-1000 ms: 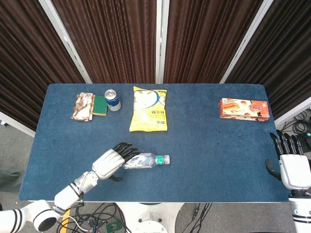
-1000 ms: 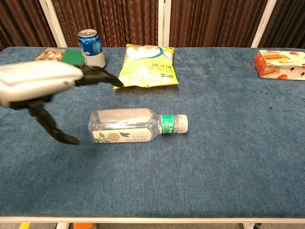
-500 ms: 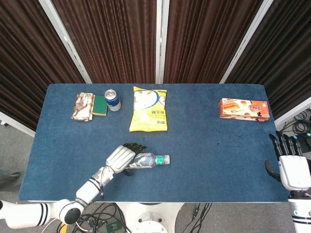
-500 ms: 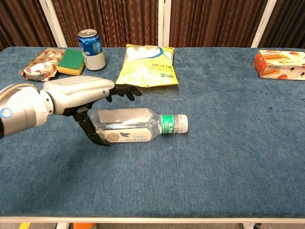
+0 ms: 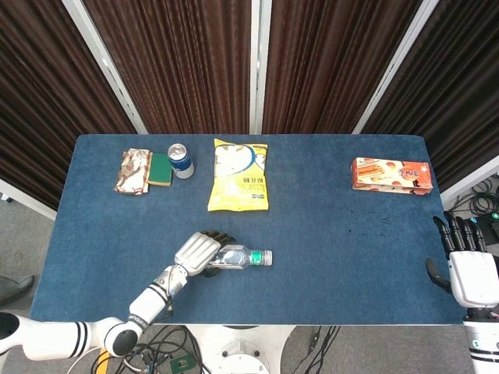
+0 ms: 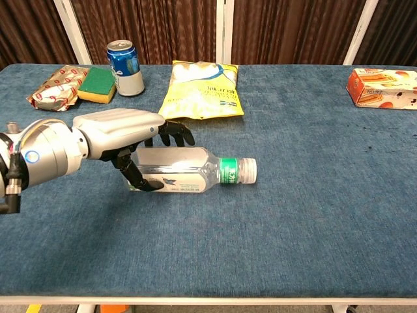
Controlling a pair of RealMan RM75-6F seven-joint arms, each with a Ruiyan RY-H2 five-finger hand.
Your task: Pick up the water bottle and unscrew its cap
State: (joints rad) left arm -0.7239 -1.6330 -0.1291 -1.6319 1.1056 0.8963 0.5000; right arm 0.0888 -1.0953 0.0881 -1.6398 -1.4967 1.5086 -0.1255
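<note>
The left hand has closed in over the bottle, fingers now wrapping its body on the desk. The grasp looks nearly set for lifting. The right hand waits open.

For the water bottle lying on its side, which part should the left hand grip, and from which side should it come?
Grip the clear body, probably from above. The water bottle lies flat on the table, its cap pointing toward the robot's right, so the wide body is the broadest exposed part and the cap stays free for unscrewing. The left hand is already placed that way, its fingers curled over the far side.
</note>
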